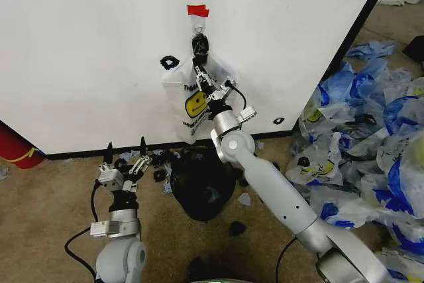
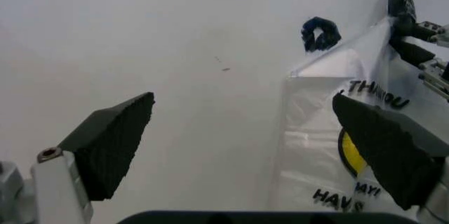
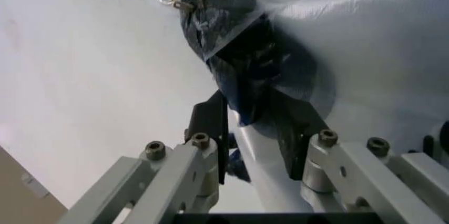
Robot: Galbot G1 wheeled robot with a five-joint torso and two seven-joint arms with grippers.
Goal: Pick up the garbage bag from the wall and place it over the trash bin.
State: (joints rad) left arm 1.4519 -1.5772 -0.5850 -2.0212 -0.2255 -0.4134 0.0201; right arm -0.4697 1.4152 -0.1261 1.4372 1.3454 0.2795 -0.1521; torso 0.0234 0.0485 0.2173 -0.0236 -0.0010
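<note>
At the wall (image 1: 99, 44), the right gripper (image 1: 202, 71) is closing on the hooked garbage bag's handles; left gripper (image 1: 126, 154) gapes empty, trash bin (image 1: 202, 183) unlined

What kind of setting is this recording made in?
Likely a staged robot test area, not a home: a freestanding white panel wall marked with red tape, brown carpet, and a heap of spare bags.

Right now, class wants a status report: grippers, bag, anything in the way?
Right gripper closing on garbage bag handles at wall hook. Left gripper open, low. Trash bin beneath; nothing blocking.
</note>
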